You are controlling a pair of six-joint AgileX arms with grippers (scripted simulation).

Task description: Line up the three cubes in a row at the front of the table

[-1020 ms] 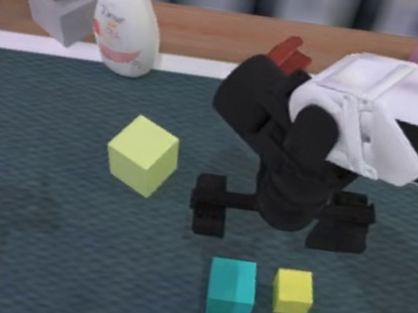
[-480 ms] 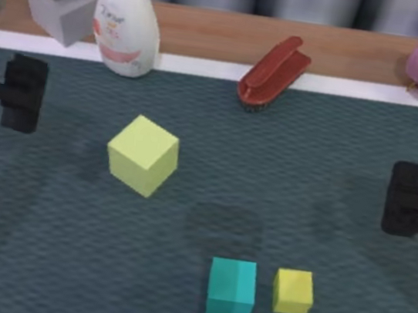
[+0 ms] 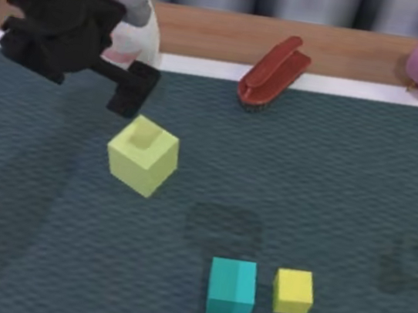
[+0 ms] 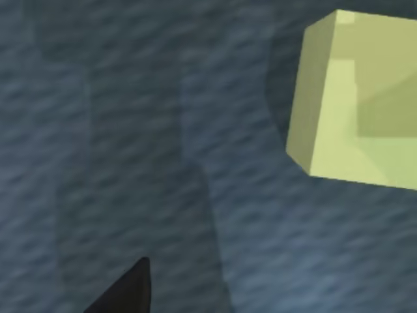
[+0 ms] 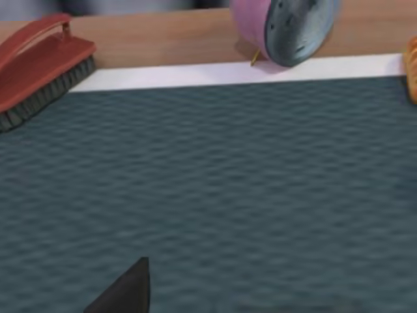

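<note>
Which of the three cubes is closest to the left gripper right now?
The large pale yellow-green cube, alone left of centre, just below the left gripper. The teal cube and small yellow cube sit together far off.

My left arm reaches in over the top view's upper left corner, its black wrist angled down toward the table. My left gripper hangs there with its two fingers spread wide apart, nothing between them; one finger sticks out toward the middle of the table, the other sits nearer the left edge. My right arm is out of the top view; only a dark fingertip shows in its own wrist view.
</note>
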